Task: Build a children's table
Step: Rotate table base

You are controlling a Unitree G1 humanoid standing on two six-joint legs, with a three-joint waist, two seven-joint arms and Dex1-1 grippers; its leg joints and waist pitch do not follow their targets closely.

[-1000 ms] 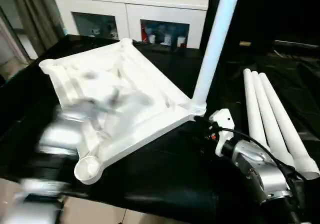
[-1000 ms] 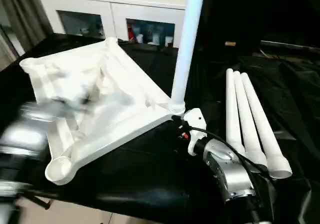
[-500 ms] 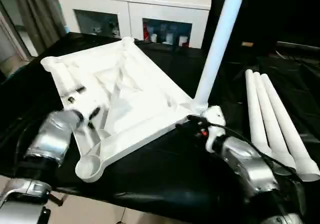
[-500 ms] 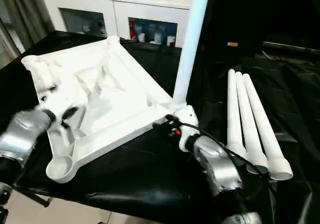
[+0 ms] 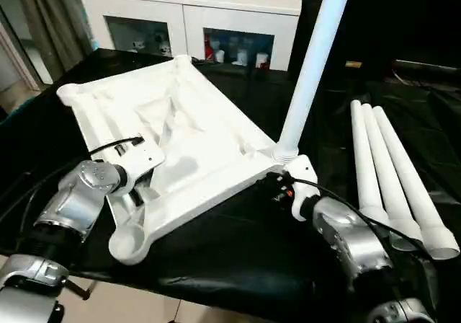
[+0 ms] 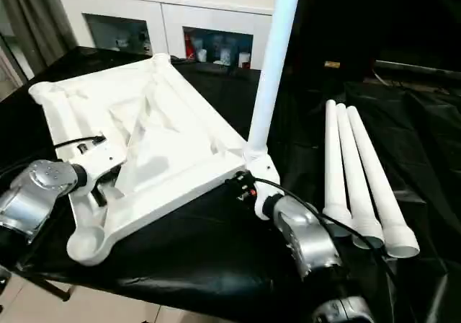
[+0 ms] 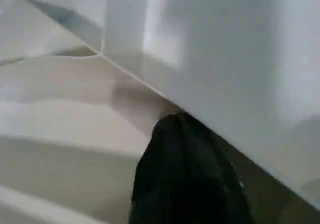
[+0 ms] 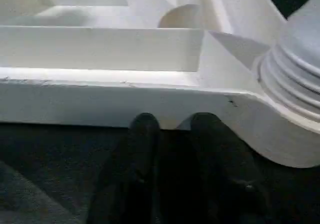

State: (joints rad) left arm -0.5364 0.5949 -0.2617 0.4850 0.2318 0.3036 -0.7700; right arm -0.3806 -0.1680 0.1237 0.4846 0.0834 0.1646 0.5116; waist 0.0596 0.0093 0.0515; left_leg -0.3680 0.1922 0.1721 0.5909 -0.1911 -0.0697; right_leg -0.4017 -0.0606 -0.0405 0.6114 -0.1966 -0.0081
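While clenched inside tabletop (image 5: pixel 180 132) ribs, left gripper (image 7: pixel 185 134); right gripper (image 8: pixel 172 126) barely parted at near edge. Lying right: spare legs (image 5: pixel 392 168). Cabinet (image 5: pixel 191 9) beyond.

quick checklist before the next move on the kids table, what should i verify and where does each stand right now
1. One leg seated upright in the tabletop corner socket: ok.
2. Three spare legs lying together on the black work table, to the right of the tabletop: ok.
3. Near corner socket empty and facing up, ready for a leg: ok.
4. Left gripper shut, down among the underside ribs; whether it grips a rib: cannot tell.
5. Right gripper at the tabletop's side rim beside the seated leg, fingertips close together; whether it touches the rim: cannot tell.
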